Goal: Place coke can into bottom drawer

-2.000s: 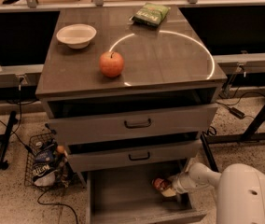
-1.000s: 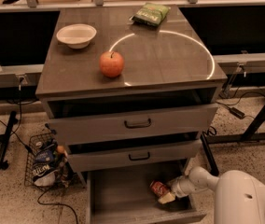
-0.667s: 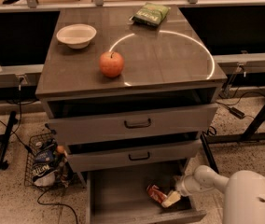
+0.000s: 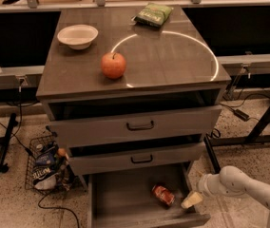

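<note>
The coke can (image 4: pixel 163 195), red with silver ends, lies on its side on the floor of the open bottom drawer (image 4: pixel 120 201), right of its middle. My gripper (image 4: pixel 192 199) is at the drawer's right end, a little to the right of the can and apart from it. Its pale fingers (image 4: pixel 190 201) hold nothing. My white arm reaches in from the lower right.
A red-orange apple (image 4: pixel 113 64), a white bowl (image 4: pixel 78 35) and a green chip bag (image 4: pixel 153 13) sit on the cabinet top. The two upper drawers (image 4: pixel 139 126) stand slightly ajar. A wire basket (image 4: pixel 44 167) of packets is on the floor at left.
The gripper let go of the can and drew back to the right. The can now lies alone on the drawer floor.
</note>
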